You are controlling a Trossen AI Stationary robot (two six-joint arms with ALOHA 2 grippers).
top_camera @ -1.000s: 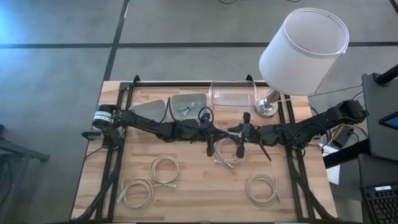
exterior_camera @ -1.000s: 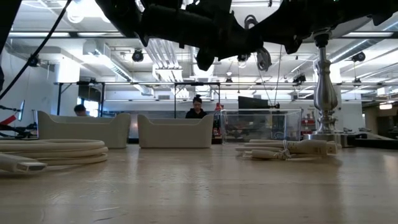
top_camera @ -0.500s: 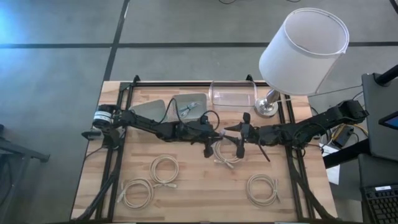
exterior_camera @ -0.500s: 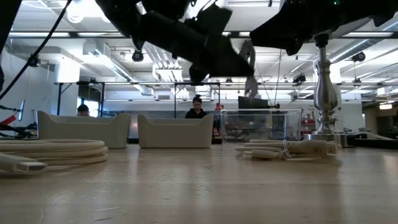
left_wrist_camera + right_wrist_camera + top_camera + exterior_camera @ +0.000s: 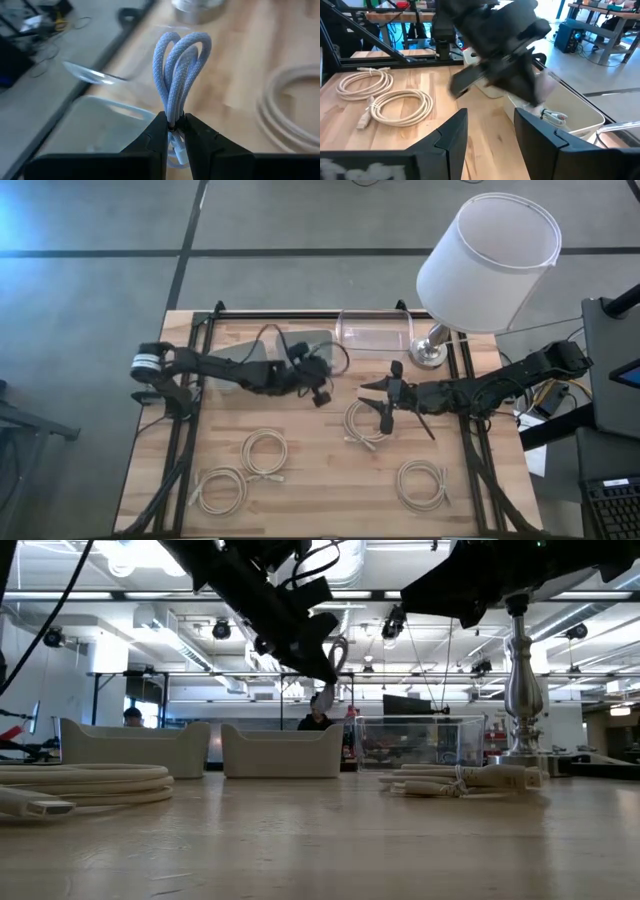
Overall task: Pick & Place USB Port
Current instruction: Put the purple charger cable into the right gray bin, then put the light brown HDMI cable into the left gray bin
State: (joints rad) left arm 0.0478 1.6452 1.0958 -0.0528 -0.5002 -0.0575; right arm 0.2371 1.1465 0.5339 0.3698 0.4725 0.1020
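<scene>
The left gripper, with its jaws clenched on a folded blue-grey cable, has swung away from the middle of the bench and now hangs over the grey tray at the far side. A second ago it was beside the right gripper, near the white coil. In the same second the right gripper's jaws have spread; they now stand wide and released, holding nothing. That reads as a hand-over just finished: the cable is now the left arm's alone, and what remains is probably to lower it into the tray and let go.

The cable is in the air, clear of the bench. In the left wrist view it is doubled into a tight loop bundle, pinched near one end, its long axis running straight out from between the jaws and the rounded loops pointing away from the wrist. In the low view the bundle hangs high, tilted down toward the trays. The plug end is hidden between the fingers, so I cannot tell which way it faces.
</scene>
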